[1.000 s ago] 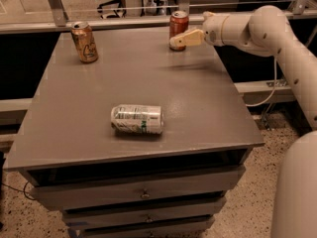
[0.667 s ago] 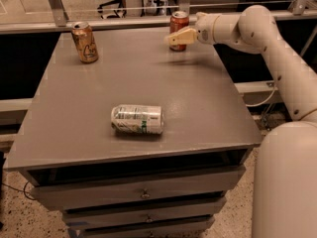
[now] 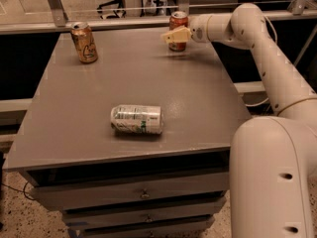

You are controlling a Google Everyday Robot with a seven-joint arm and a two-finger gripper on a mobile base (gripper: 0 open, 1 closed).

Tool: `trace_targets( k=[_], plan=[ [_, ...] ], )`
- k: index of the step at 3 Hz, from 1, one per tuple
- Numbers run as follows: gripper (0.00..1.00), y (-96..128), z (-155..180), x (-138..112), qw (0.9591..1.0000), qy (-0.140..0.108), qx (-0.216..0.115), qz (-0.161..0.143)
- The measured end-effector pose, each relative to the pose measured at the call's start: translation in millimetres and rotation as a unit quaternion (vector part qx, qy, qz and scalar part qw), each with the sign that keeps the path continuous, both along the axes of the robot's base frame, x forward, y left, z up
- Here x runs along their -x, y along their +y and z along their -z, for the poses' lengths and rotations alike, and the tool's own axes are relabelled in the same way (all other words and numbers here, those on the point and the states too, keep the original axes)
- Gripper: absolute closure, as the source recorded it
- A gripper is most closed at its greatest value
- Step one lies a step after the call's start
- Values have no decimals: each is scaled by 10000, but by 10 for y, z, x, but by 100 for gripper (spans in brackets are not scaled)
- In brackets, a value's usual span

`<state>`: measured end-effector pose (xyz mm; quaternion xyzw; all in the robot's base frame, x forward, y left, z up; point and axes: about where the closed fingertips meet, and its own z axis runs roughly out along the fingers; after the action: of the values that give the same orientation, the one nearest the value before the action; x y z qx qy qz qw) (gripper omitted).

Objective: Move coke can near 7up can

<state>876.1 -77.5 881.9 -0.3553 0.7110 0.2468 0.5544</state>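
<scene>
Grey table [image 3: 208,108], claw [image 3: 174,35] moved farther left, at coke can [image 3: 179,21]

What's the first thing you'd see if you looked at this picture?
The big white robot arm jumps out first, reaching in from the right over the grey table, with its pincer at the red coke can standing by the far edge. Next comes the 7up can, lying on its side in the middle of the table towards the front. A gold can stands at the far left corner.
</scene>
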Motion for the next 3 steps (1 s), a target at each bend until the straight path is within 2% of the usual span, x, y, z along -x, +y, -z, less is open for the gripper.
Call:
trace_targets(
  k=[1, 2, 3],
  plan=[
    [41, -89, 21, 55, 10000, 56, 63, -15],
    [64, -284, 2, 186, 9999, 70, 81, 43],
    [87, -441, -167, 451, 9999, -5, -119, -14]
  ],
)
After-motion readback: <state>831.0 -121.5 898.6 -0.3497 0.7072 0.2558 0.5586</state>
